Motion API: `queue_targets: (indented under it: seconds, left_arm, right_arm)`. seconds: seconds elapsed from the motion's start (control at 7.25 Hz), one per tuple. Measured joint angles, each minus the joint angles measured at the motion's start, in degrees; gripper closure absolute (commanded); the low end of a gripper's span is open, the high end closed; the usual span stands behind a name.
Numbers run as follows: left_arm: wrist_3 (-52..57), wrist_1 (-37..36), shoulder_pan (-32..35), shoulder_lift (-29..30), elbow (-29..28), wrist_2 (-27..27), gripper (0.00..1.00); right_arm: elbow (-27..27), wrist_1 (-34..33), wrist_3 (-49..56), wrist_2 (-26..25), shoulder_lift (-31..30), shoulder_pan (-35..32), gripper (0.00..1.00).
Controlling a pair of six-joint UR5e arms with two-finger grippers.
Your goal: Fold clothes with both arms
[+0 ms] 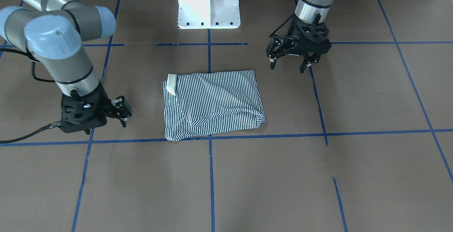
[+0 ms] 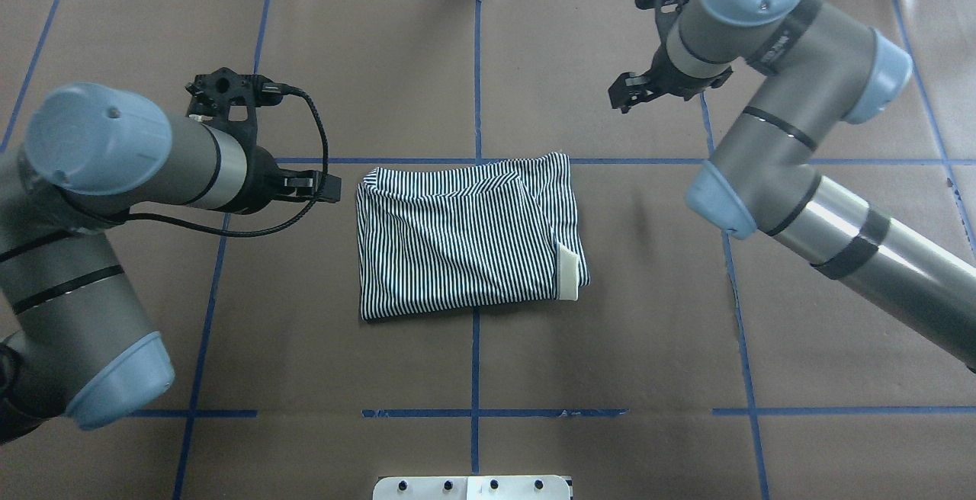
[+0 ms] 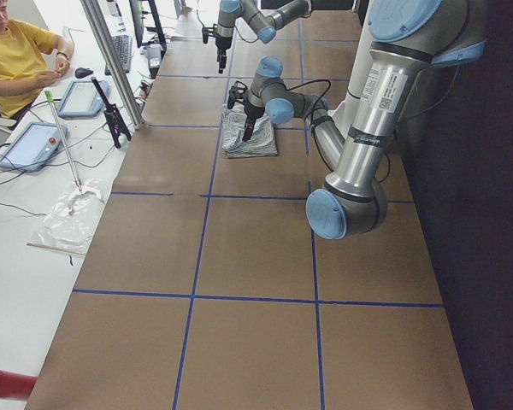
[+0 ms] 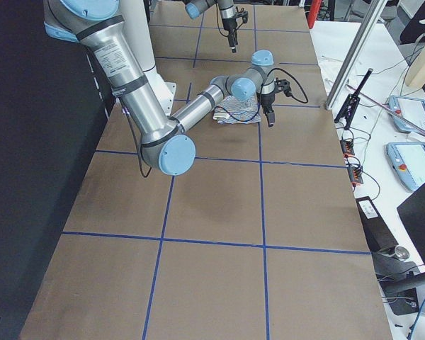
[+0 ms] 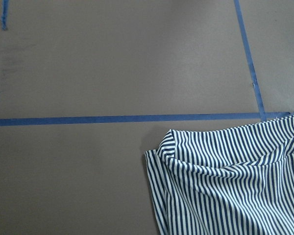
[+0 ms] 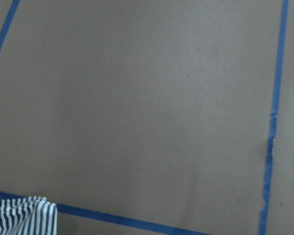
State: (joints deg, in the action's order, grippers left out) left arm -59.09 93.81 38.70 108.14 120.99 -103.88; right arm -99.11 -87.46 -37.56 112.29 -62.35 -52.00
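Light: bright, even, overhead
Shadows: faint on brown paper-covered table [image 2: 640, 218]
Glare: white metal pedestal base [image 1: 208, 2] washed out

A table [image 2: 610, 317] covered in brown paper fills the scene, with blue tape lines [image 2: 474, 378] marking it into large squares. Along its far long side runs a white desk [image 3: 17, 256] carrying two teach pendants [image 3: 32, 143], a keyboard [image 3: 120, 53], a mouse [image 3: 85, 72], loose cables and a crumpled clear plastic sheet [image 3: 68, 224]. A person in a yellow shirt [image 3: 13, 55] sits there. An aluminium post [image 3: 111, 55] rises at the table's edge. A black wall [image 3: 487, 213] backs the opposite side.
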Motion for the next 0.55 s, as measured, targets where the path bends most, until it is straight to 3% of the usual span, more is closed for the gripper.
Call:
queue_targets:
  seconds: [0.28, 0.55]
  left_arm:
    - [13.6, -2.1, 7.3, -8.6, 5.7, -3.4, 0.0]
    - [34.3, -2.5, 21.5, -16.8, 6.0, -10.3, 0.0]
  right_arm:
    - [-7.0, -2.2, 11.8, 5.8, -10.8, -7.9, 0.0]
    - [-8.7, -2.5, 24.3, 10.8, -20.9, -17.1, 0.0]
